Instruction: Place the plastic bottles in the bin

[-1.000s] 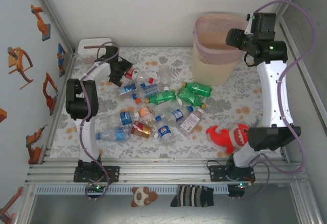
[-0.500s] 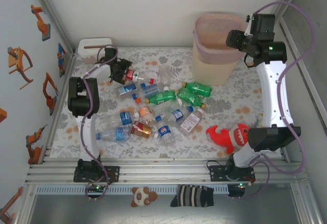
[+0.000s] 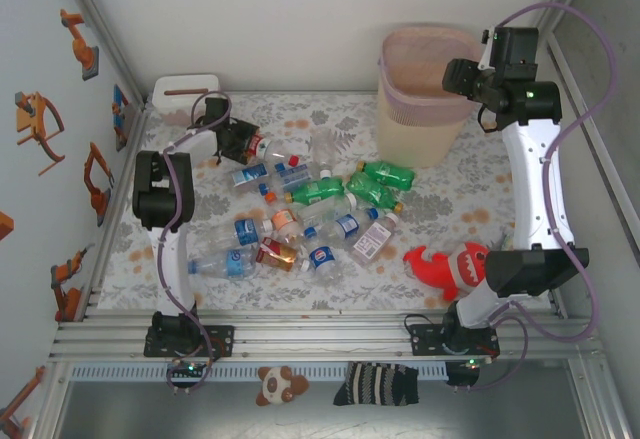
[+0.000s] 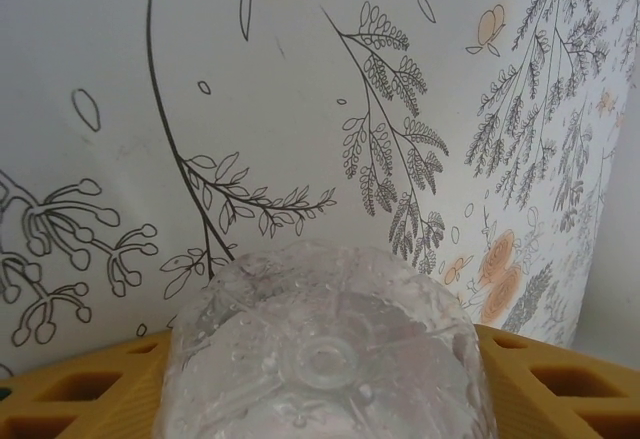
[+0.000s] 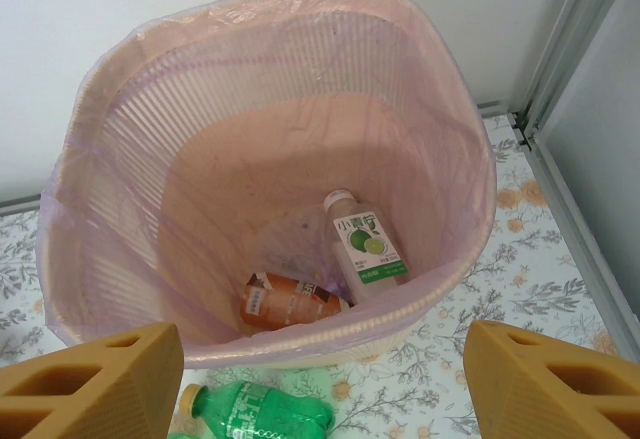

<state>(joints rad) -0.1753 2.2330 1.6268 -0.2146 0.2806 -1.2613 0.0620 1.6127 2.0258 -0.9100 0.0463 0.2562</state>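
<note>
Several plastic bottles (image 3: 318, 191), clear and green, lie scattered across the flowered table. At the far left lies a clear bottle with a red label (image 3: 262, 147). My left gripper (image 3: 238, 144) is closing on it. The left wrist view shows that bottle's clear base (image 4: 325, 359) filling the gap between my yellow fingers (image 4: 560, 374). The beige bin (image 3: 400, 124) with its pink lining stands at the back right. My right gripper (image 3: 462, 77) hovers over it, open and holding nothing. Inside the bin (image 5: 200, 169) lie a lime-labelled bottle (image 5: 365, 247) and an orange-brown bottle (image 5: 285, 301).
A red plush shark (image 3: 448, 262) lies at the near right by the right arm. A low white box (image 3: 185, 94) stands in the back left corner behind the left gripper. A green bottle (image 5: 255, 409) lies just in front of the bin.
My left gripper has pushed forward onto the red-labelled bottle and its jaws are closing around it. The right arm has stayed still over the bin.
</note>
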